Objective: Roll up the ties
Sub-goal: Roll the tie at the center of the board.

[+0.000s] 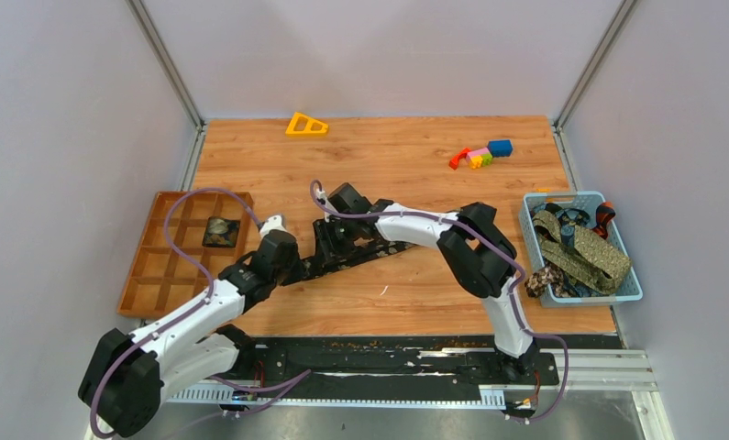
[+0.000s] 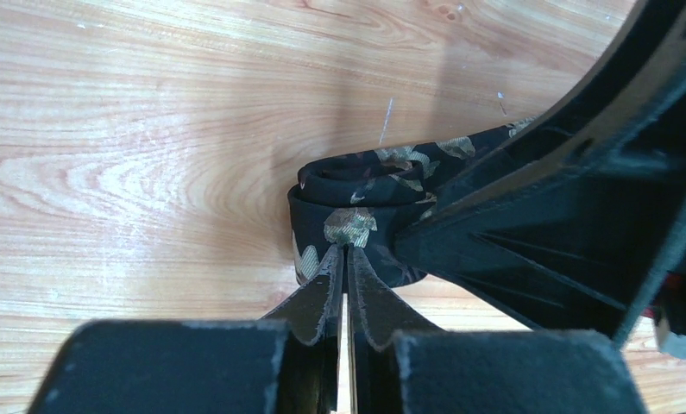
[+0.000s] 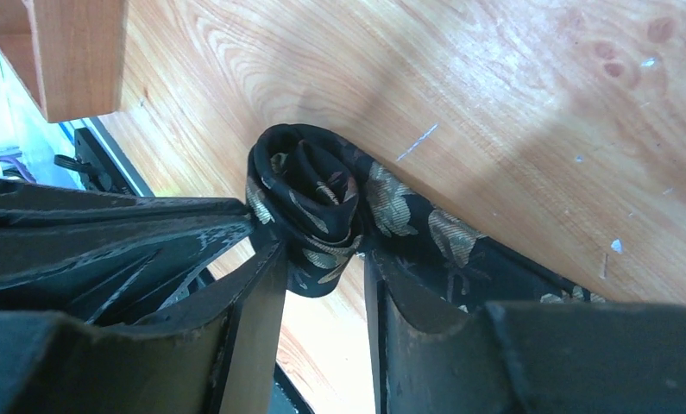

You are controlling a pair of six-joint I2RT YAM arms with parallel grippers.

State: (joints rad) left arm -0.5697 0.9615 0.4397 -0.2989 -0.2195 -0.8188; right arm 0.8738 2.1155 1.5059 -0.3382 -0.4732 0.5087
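A black tie with pale leaf speckles lies on the wooden table, its left end wound into a small roll. The rest runs flat to the right. My left gripper is shut, pinching the roll's outer fabric at its near edge. My right gripper is closing on the roll with its two fingertips, one on each side. In the top view both grippers, left and right, meet over the roll left of the table's centre, and they hide it there.
A wooden compartment tray stands at the left with one rolled tie in a cell. A blue basket at the right holds several olive and black ties. A yellow triangle and coloured blocks lie at the back.
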